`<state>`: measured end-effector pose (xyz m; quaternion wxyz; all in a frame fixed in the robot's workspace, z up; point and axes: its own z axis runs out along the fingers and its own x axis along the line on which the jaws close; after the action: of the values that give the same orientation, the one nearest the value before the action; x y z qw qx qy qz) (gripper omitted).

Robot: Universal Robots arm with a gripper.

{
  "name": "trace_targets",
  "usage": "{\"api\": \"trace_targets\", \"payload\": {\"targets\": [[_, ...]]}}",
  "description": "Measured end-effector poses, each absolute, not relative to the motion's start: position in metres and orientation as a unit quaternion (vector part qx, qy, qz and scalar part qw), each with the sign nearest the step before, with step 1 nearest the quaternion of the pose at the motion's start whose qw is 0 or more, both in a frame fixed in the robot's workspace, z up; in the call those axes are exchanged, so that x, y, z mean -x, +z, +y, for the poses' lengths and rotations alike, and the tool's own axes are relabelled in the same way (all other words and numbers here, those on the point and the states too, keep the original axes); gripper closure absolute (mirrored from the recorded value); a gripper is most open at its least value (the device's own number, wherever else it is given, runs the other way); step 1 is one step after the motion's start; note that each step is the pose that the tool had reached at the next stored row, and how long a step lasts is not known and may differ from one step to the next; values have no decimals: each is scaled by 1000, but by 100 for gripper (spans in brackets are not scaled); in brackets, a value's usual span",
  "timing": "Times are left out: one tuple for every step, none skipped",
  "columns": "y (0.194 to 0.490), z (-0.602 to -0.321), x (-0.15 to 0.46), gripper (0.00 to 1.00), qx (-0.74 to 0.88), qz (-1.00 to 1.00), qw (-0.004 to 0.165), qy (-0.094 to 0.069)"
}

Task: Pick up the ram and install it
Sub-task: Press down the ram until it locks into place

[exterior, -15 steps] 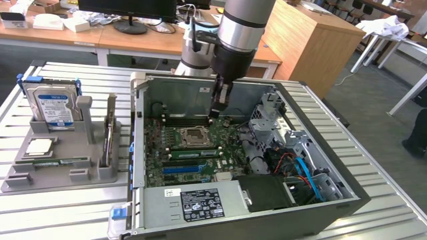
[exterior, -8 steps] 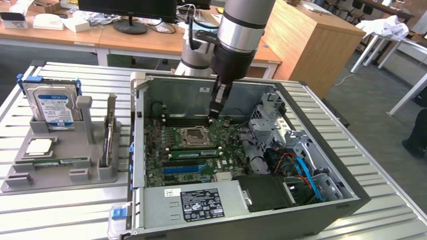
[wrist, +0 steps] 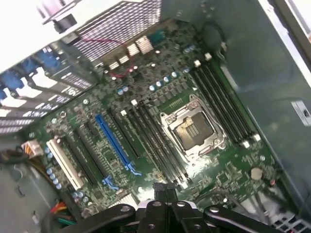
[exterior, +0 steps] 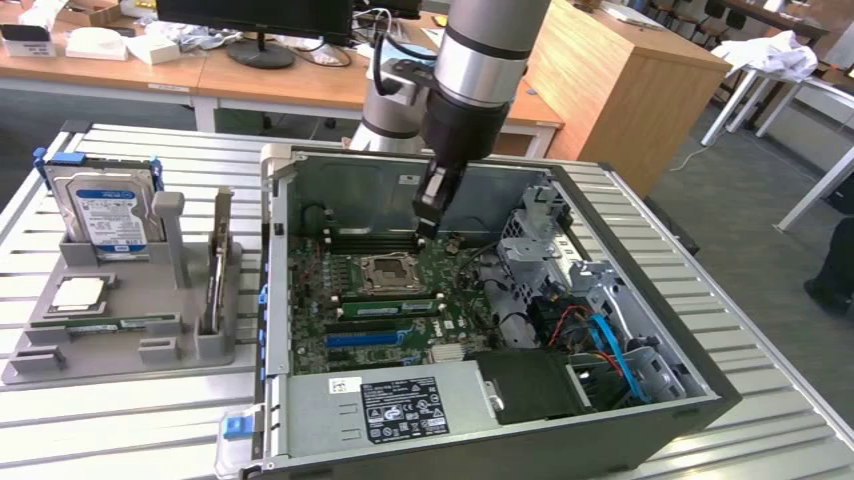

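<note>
**Closed jaws over the motherboard, ram stick in the tray**

Your gripper hangs inside the open computer case, jaws closed together. They hold nothing. The tips are high above the board, towards the end of the black memory slots in front of the CPU socket.

The ram lies flat in the grey fixture at the exterior view's left, well apart from the gripper. Its long axis runs across that view.

Behind it stands a hard drive with a blue-and-white label. The case wall stands between fixture and motherboard. The power supply carries a black sticker, and neither label can be read.
</note>
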<state>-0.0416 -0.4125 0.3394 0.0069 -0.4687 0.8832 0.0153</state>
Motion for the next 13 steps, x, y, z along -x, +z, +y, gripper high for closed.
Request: {"api": "trace_targets", "payload": {"targets": [[339, -413, 42, 90, 461, 887, 7, 15], [339, -412, 42, 90, 453, 891, 7, 15], [339, -412, 42, 90, 445, 896, 7, 15], [339, -412, 42, 90, 437, 899, 7, 15], [338, -412, 42, 90, 428, 904, 8, 15], [338, -412, 42, 90, 420, 907, 8, 15], [338, -412, 42, 90, 412, 911, 8, 15], [338, -412, 42, 90, 403, 915, 8, 15], [337, -412, 42, 90, 395, 918, 8, 15], [337, -412, 42, 90, 387, 922, 8, 15], [337, -412, 42, 90, 379, 925, 8, 15], [337, -412, 42, 90, 370, 929, 9, 14], [337, -412, 42, 90, 361, 932, 9, 14]]}}
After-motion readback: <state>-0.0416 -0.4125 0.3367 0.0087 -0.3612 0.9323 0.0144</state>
